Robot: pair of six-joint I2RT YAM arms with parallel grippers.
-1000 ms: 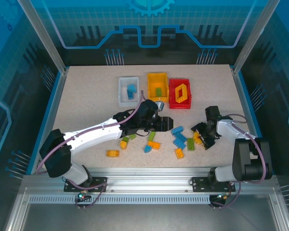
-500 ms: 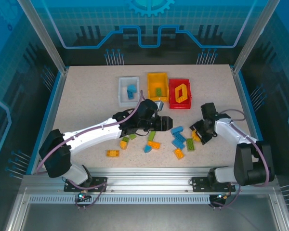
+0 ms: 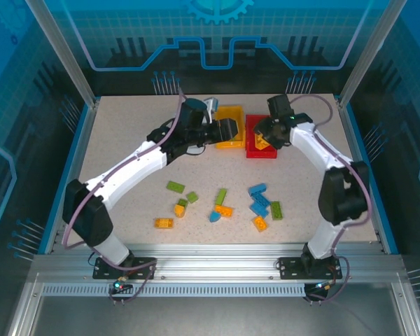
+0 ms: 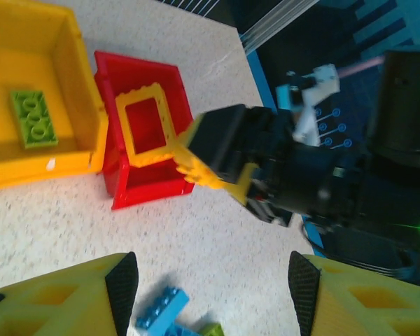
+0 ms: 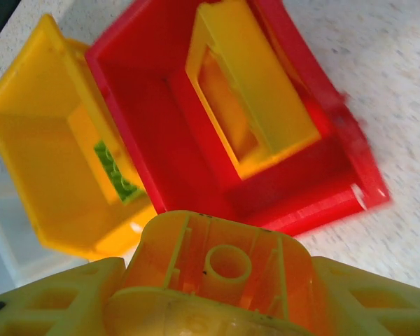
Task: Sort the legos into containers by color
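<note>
My right gripper (image 3: 265, 133) hangs over the red container (image 3: 262, 156), shut on a yellow lego (image 5: 224, 241) whose hollow underside faces the right wrist camera. A yellow frame lego (image 5: 248, 91) lies in that red container (image 5: 161, 133). The yellow container (image 3: 231, 110) beside it holds a green lego (image 4: 33, 119). My left gripper (image 3: 226, 130) is above the yellow container's near end, open with nothing between its fingers (image 4: 122, 280). The left wrist view also shows the right gripper (image 4: 227, 150) with its yellow lego (image 4: 206, 176). A pale edge of the white container (image 5: 0, 238) shows.
Several loose legos lie on the near half of the table: green (image 3: 175, 186), yellow (image 3: 163, 222), orange (image 3: 224, 210), blue (image 3: 257, 190) and another green (image 3: 276, 210). The two arms stand close together over the containers at the back.
Both arms have swung from the loose pile to the containers at the back. The right gripper shut on a yellow lego and carried it over the red container.
</note>
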